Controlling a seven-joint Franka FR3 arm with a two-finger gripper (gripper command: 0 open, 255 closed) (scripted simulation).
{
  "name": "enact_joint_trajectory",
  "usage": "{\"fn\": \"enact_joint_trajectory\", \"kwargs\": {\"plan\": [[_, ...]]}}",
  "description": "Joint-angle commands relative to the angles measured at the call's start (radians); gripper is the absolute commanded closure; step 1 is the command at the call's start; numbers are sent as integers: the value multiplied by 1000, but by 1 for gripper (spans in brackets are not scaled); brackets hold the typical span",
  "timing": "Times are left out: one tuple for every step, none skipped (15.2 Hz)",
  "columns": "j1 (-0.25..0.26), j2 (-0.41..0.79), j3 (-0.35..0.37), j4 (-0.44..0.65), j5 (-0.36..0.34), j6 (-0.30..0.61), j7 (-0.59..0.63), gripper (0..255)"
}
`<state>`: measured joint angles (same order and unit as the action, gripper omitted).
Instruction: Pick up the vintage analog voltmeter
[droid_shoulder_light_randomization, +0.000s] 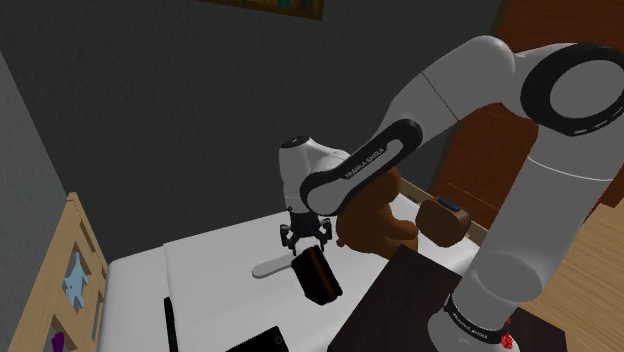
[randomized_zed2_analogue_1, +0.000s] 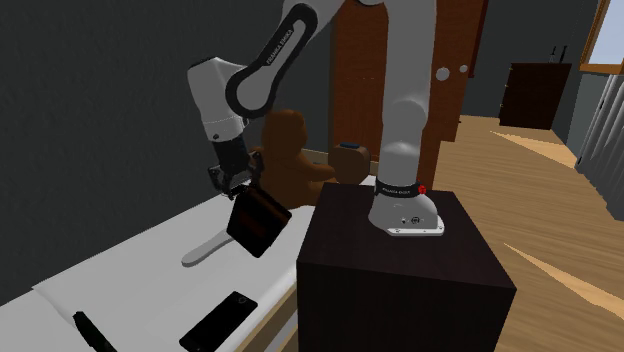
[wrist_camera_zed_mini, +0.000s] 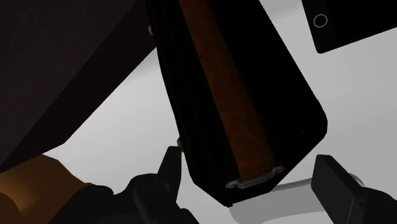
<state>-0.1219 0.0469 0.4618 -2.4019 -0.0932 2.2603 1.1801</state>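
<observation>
Your claw (droid_shoulder_light_randomization: 305, 238) is closed on the voltmeter (droid_shoulder_light_randomization: 320, 272) and grips it by its top end. In the wrist view, one finger (wrist_camera_zed_mini: 170, 168) presses on the voltmeter's edge. You cannot tell from there if the other finger touches it.

The voltmeter is a dark box with a brown stripe down one side. It hangs tilted under the claw, over the white table (droid_shoulder_light_randomization: 200, 265), near the middle of the shoulder view. Its low end is close to the table, and you cannot tell if it touches.

Now look across the shoulder view from left to right. At the far left stands a wooden shelf (droid_shoulder_light_randomization: 85, 240) with a pale blue star shape (droid_shoulder_light_randomization: 73, 275) on it. Next, a thin black pen (droid_shoulder_light_randomization: 170, 320) lies on the table. A black phone (droid_shoulder_light_randomization: 255, 342) lies a little past the pen, at the picture's bottom edge. Then comes a flat white thing (droid_shoulder_light_randomization: 270, 268), shaped like a spoon, lying on the table just beside the voltmeter.

To the right of the voltmeter sits a brown bear (droid_shoulder_light_randomization: 375, 220), partly behind the white arm (droid_shoulder_light_randomization: 420, 110). Past the bear is a small brown box (droid_shoulder_light_randomization: 445, 222) with a blue top. At the lower right is the dark stand (droid_shoulder_light_randomization: 400, 300) that the arm rises from.
</observation>
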Motion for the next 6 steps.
{"fn": "enact_joint_trajectory", "kwargs": {"plan": [[-1, -30, 2, 8, 19, -32, -15, 255], [-1, -41, 2, 12, 26, -46, -21, 255], [-1, -52, 2, 16, 33, -59, -26, 255], [-1, -62, 2, 20, 39, -73, -31, 255], [0, -64, 2, 21, 40, -75, -32, 255], [0, -64, 2, 21, 40, -75, -32, 255]]}}
